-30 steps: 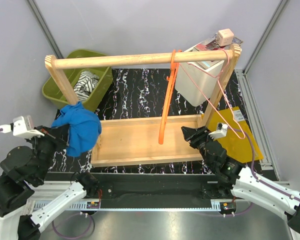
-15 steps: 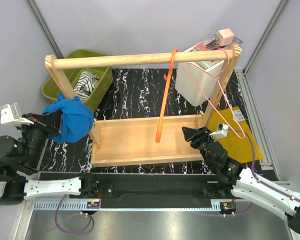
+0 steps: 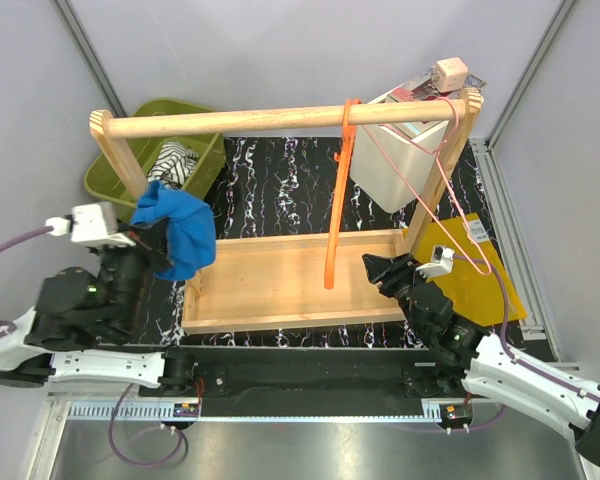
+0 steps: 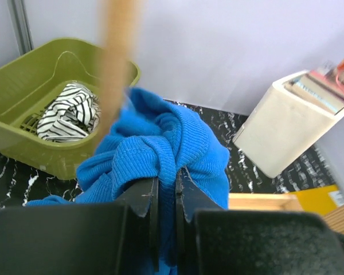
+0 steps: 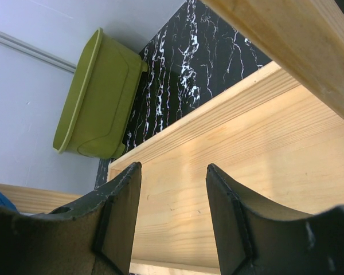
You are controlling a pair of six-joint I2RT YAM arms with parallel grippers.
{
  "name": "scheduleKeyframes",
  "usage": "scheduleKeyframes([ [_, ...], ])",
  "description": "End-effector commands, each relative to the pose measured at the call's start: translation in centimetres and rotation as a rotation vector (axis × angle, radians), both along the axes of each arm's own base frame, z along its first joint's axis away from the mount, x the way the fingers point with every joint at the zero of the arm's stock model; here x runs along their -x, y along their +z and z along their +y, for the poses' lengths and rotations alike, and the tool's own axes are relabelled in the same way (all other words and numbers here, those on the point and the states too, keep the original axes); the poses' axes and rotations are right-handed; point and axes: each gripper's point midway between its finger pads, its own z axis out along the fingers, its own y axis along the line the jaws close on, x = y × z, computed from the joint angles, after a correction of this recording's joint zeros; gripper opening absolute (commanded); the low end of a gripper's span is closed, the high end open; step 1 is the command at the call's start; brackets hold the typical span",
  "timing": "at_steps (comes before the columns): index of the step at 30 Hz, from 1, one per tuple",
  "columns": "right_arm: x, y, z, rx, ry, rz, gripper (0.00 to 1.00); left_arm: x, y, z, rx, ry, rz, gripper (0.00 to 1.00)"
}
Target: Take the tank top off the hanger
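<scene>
Gripping the tank top [image 4: 172,140], left gripper [image 4: 167,197] pinches cloth between fingers [image 4: 144,200]; right gripper [image 5: 173,172] spread.

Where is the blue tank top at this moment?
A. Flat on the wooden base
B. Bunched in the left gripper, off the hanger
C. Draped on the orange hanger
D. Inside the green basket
B: the tank top is clamped in a bunch by the left gripper, while the hanger hangs bare from the rail.
</scene>
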Motion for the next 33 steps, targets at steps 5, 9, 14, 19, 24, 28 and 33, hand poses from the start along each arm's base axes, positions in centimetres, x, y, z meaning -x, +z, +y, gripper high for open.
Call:
scheduleKeyframes([
  [5,-0.4,0.9,-0.3,-0.02,-0.026,-0.027,0.57,-2.2,-2.7,-7.3,-0.073,-0.077,0.074,0.0],
  [9,-0.4,0.8,-0.3,-0.021,-0.025,-0.026,0.57,-6.4,-7.2,-8.5,-0.118,-0.067,0.192,0.0],
  [14,-0.3,0.8,-0.5,-0.019,-0.03,-0.032,0.57,-10.2,-9.7,-10.4,-0.103,-0.105,0.261,0.0],
  [19,-0.4,1.4,-0.7,-0.014,-0.034,-0.048,0.57,-14.9,-11.6,-10.6,-0.141,-0.01,0.334,0.0],
  [24,-0.4,1.5,-1.0,-0.008,-0.042,-0.056,0.57,-20.7,-12.1,-9.4,-0.171,0.16,0.333,0.0],
  [28,-0.3,1.4,-1.0,-0.007,-0.038,-0.056,0.57,-24.8,-12.6,-7.7,-0.221,0.32,0.312,0.0],
  [33,-0.2,1.1,-1.0,-0.009,-0.032,-0.057,0.57,-29.5,-12.6,-7.2,-0.28,0.426,0.262,0.0],
])
